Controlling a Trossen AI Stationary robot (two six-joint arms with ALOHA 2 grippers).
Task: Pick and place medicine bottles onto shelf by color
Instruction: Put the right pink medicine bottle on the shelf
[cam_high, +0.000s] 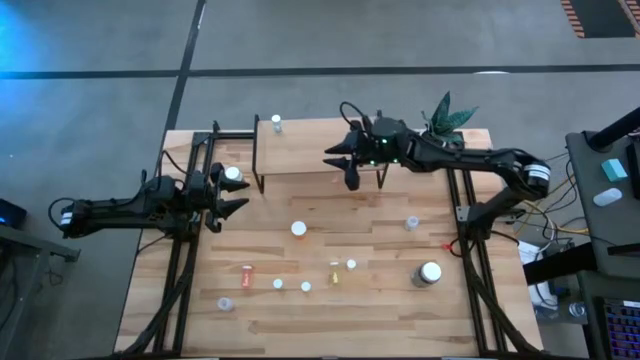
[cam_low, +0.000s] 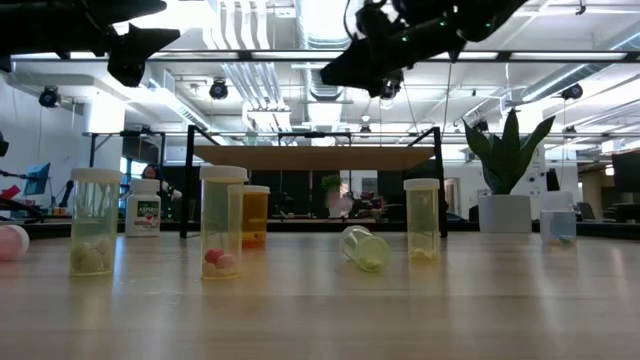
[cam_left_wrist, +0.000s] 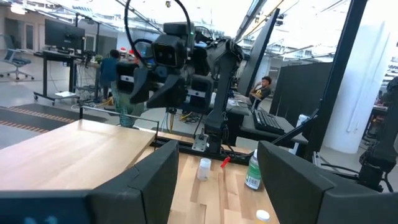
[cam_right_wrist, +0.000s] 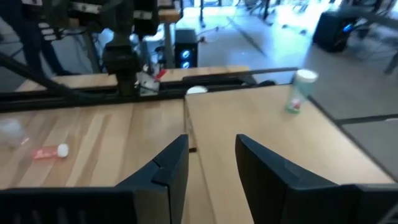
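The shelf (cam_high: 310, 148) stands at the table's far middle, and one white medicine bottle (cam_high: 276, 123) stands upright on its far left corner (cam_right_wrist: 298, 90). My right gripper (cam_high: 338, 165) hovers open above the shelf's right part, with nothing between its fingers (cam_right_wrist: 211, 146). My left gripper (cam_high: 243, 197) waits open at the table's left, just left of the shelf, beside a white-capped bottle (cam_high: 232, 174) and clear of it. Several more bottles stand or lie on the table in front of the shelf, among them an orange one (cam_high: 298, 229) and a lying orange one (cam_high: 248, 274).
A potted green plant (cam_high: 447, 115) stands at the far right, behind my right arm. A large white-capped bottle (cam_high: 430, 273) and a clear one (cam_high: 412, 222) stand on the right. Black frame rails (cam_high: 180, 270) run along both table sides. Bare wood lies between the shelf and the bottles.
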